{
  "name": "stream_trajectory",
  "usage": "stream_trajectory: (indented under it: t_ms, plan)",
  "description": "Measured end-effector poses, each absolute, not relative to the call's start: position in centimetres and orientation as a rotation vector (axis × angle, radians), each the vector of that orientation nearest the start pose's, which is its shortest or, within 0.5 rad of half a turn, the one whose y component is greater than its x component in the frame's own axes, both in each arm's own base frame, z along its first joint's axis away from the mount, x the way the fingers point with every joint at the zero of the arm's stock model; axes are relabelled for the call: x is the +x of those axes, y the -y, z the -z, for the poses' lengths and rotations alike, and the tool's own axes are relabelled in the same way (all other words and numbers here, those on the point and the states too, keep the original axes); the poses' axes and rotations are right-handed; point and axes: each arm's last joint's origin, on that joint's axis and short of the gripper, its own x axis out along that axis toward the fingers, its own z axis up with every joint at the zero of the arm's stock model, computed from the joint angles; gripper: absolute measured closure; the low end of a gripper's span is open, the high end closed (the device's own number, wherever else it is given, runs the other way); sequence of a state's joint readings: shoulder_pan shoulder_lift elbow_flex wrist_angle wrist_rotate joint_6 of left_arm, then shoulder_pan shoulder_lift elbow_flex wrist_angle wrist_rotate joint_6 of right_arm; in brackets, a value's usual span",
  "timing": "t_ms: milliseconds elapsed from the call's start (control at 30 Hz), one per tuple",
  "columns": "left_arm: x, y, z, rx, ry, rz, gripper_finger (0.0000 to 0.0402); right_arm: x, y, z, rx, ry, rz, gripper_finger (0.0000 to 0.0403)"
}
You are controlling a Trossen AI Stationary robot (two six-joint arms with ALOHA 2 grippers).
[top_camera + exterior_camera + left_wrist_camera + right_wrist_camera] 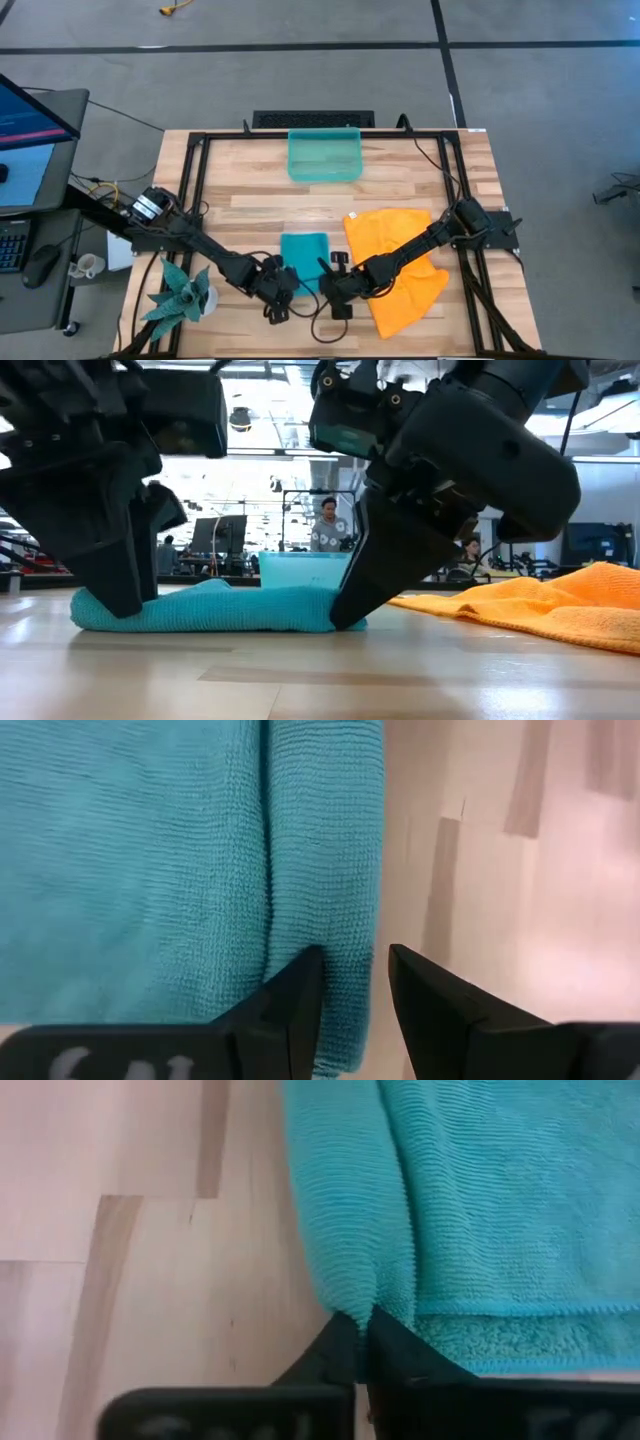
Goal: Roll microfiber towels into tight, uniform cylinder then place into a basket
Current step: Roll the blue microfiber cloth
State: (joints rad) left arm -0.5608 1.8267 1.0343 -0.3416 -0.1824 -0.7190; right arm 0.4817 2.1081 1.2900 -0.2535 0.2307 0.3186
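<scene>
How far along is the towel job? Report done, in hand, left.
Done: the teal towel lies folded into a compact rectangle, with one edge turned over. In hand: the right gripper pinches that edge, jaws shut on it; the left gripper straddles the other end of that edge, jaws apart. Left: finish rolling, then roll the orange towel, still flat. The basket holds nothing.

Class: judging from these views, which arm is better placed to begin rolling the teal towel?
Probably the right: the right gripper is pinched shut on the teal towel edge, while the left gripper only straddles its edge with a gap.
</scene>
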Motion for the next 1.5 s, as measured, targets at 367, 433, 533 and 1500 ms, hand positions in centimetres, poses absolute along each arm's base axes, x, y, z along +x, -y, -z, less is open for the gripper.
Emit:
stream_trajectory:
  t_ms: [367,433,533,1500]
  plan:
    - [27.5,20.5,-17.2,0.138,-1.105,-0.155,0.0288,36.8,-18.6,-10.7,-0.013,-1.032,-0.046,0.0395]
    - [27.0,21.5,-17.8,0.206,-1.090,-0.119,0.0288,36.8,-18.6,-10.7,-0.004,-1.034,-0.044,0.0396]
    - [26.2,22.8,-18.2,0.311,-1.054,-0.049,0.0288,36.8,-18.6,-10.7,0.009,-1.034,-0.037,0.0389]
    - [28.2,21.6,-13.6,0.355,-1.111,-0.092,0.0208,36.8,-18.6,-10.7,0.014,-1.036,-0.041,0.0395]
